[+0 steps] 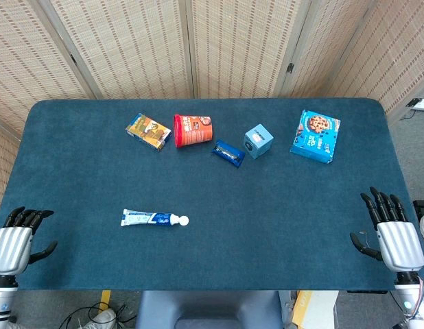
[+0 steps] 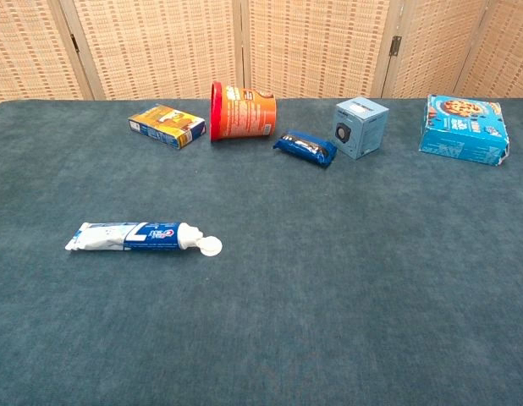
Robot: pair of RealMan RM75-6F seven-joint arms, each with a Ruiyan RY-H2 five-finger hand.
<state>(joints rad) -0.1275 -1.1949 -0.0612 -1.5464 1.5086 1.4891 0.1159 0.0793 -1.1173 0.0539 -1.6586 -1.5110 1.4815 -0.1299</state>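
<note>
Plainly, my left hand (image 1: 13, 243) sits at the near left corner of the table (image 1: 280, 226), holding nothing, its dark fingers spread and pointing away from me. My right hand (image 1: 394, 236) mirrors it at the near right corner, equally released, fingers apart and level. Neither shows in the chest view.

Nearest to my left hand is the toothpaste tube (image 1: 154, 219), lying flat on the table's left half, well forward of the back row. From my left hand it lies to the right and slightly further out; from my right hand it is well apart, across most of the table's width. So the left is clearly the nearer one.

Its long axis runs side to side, almost parallel to the near edge. The white cap (image 2: 211, 246) points toward my right, the flat crimped tail (image 2: 74, 244) toward my left, so the tail end faces my left hand. In the chest view it tilts only faintly, cap end a touch nearer me.

Along the back stand a yellow box (image 1: 148, 131), a red cup (image 1: 192, 130) on its side, a dark blue wrapper (image 1: 228, 152), a small blue cube box (image 1: 258, 141) and a cookie box (image 1: 315, 136), all well apart from both hands.
</note>
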